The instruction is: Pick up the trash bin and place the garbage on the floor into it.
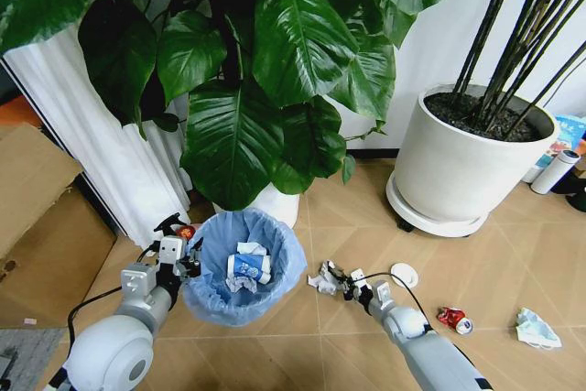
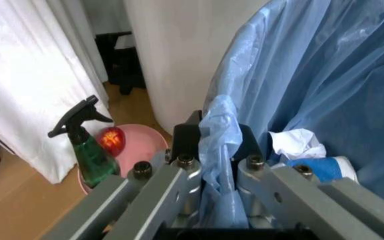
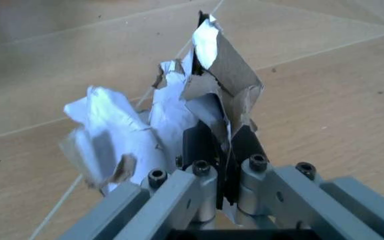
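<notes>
**Right hand holds crumpled paper, bin waits at its nine o'clock**

The right hand (image 1: 343, 283) is closed on a piece of crumpled white paper (image 3: 178, 115); in the right wrist view the two fingers pinch the torn, folded sheet between them and the paper stands up above the floor (image 3: 325, 90). In the head view this hand sits low over the wooden planks, just right of the trash bin (image 1: 243, 265).

The left hand (image 1: 176, 254) is closed on the blue bag (image 2: 219, 150) at the bin's rim, at the nine o'clock side of the bin. The left wrist view shows the plastic squeezed between its fingers, with some white and blue litter already lying inside.

The relation that matters, as I judge it: the bin opening lies at about nine to ten o'clock from the right hand, near, and the paper's long axis is roughly upright. The right arm is clearly the nearer one for this piece. Nothing seems to stand between the paper and the opening.

Further out on the floor, at three o'clock from the right hand, lie a white round lid (image 1: 404, 274), a crushed red can (image 1: 453, 319) and a pale-blue face mask (image 1: 537, 328). Beside the left hand stands a green spray bottle (image 2: 88, 145) with a pink bowl (image 2: 135, 147), possibly touching it. A big white plant pot (image 1: 467, 167) stands at one o'clock, well apart.
</notes>
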{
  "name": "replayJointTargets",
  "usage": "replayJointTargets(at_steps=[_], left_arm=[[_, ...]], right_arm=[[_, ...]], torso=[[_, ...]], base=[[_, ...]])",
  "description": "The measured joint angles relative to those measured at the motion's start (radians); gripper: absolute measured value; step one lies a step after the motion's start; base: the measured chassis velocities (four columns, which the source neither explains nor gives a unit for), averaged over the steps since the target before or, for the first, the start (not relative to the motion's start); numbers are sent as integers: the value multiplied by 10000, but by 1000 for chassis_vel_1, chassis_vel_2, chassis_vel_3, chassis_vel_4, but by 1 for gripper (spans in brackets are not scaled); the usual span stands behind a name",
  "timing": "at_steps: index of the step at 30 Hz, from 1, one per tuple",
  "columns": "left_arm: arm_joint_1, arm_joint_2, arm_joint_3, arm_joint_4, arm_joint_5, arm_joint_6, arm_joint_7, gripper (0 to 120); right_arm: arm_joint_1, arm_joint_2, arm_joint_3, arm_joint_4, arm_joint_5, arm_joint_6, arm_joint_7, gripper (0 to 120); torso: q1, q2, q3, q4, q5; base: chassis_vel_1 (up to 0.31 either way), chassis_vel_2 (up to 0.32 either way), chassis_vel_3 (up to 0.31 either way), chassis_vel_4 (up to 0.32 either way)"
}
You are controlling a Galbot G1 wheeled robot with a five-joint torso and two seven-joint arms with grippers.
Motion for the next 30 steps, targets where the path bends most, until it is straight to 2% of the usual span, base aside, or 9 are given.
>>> replayJointTargets(at_steps=[4, 10, 19, 22, 23, 24, 25, 26, 30], left_arm=[[17, 2, 0, -11, 0, -5, 2, 1], [50, 17, -6, -1, -6, -12, 11, 1], [-27, 180, 174, 203, -103, 4, 60, 1], [-27, 180, 174, 203, -103, 4, 60, 1], [-106, 261, 289, 301, -176, 82, 95, 1], [-106, 261, 289, 301, -176, 82, 95, 1], [-181, 347, 392, 328, -265, 171, 115, 1], [-248, 447, 470, 347, -380, 277, 125, 1], [-427, 703, 706, 391, -850, 617, 169, 1]], right_arm=[[-54, -18, 94, 112, 0, -1, 17, 0], [-530, -391, 697, 1716, 260, -67, 274, 0], [-1423, -1939, 1651, 4438, 871, -71, 371, 0], [-1423, -1939, 1651, 4438, 871, -71, 371, 0], [-1877, -2469, 1980, 5689, 1290, -216, 414, 0], [-1877, -2469, 1980, 5689, 1290, -216, 414, 0], [-2065, -2607, 2164, 6000, 1553, -372, 438, 0], [-2383, -2862, 2482, 6645, 1859, -548, 500, 0], [-3284, -3435, 3193, 8829, 2553, -918, 630, 0]], torso=[[0, 0, 0, 0, 1], [0, 0, 0, 1, 0], [0, 0, 0, 0, 4], [0, 0, 0, 0, 4], [-1, 0, -2, -3, -18], [-1, 0, -2, -3, -18], [0, -2, 1, 9, 22], [2, -2, 3, 2, 32], [0, 0, -1, -8, -24]], base=[[0, 0, 0, 0], [0, 0, 0, 0], [0, 0, 0, 0], [0, 0, 0, 0], [0, 0, 0, 0], [0, 0, 0, 0], [0, 0, 0, 0], [0, 0, 0, 0], [0, 0, 0, 0]])
